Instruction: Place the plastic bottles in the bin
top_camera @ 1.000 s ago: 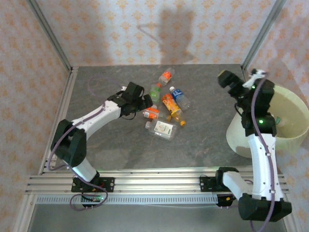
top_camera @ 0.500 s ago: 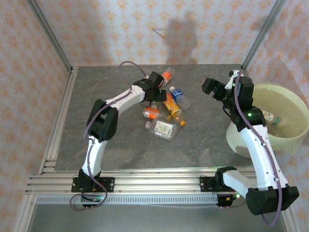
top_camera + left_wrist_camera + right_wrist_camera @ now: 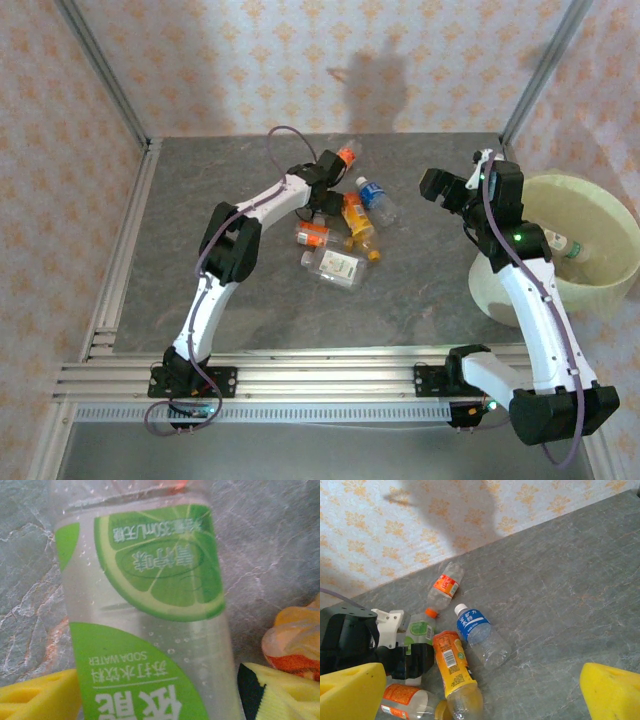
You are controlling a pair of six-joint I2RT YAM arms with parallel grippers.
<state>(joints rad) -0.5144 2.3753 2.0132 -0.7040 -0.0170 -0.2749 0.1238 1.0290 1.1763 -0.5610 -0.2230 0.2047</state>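
Six plastic bottles point(image 3: 405, 700) lie clustered on the grey stone table point(image 3: 560, 580) toward its far edge.
An orange-label bottle point(image 3: 445, 586) lies farthest back, a blue-label bottle point(image 3: 479, 632) just beside an orange-sleeved bottle point(image 3: 454, 672), and the left gripper point(image 3: 415, 655) straddles a lime-label bottle point(image 3: 421, 630).

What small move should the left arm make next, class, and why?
Probably close the left end effector on the green-labelled bottle. The left wrist view has it lying between the two yellow fingers, one at each side, its wall not visibly squeezed, so the grip seems not yet made.
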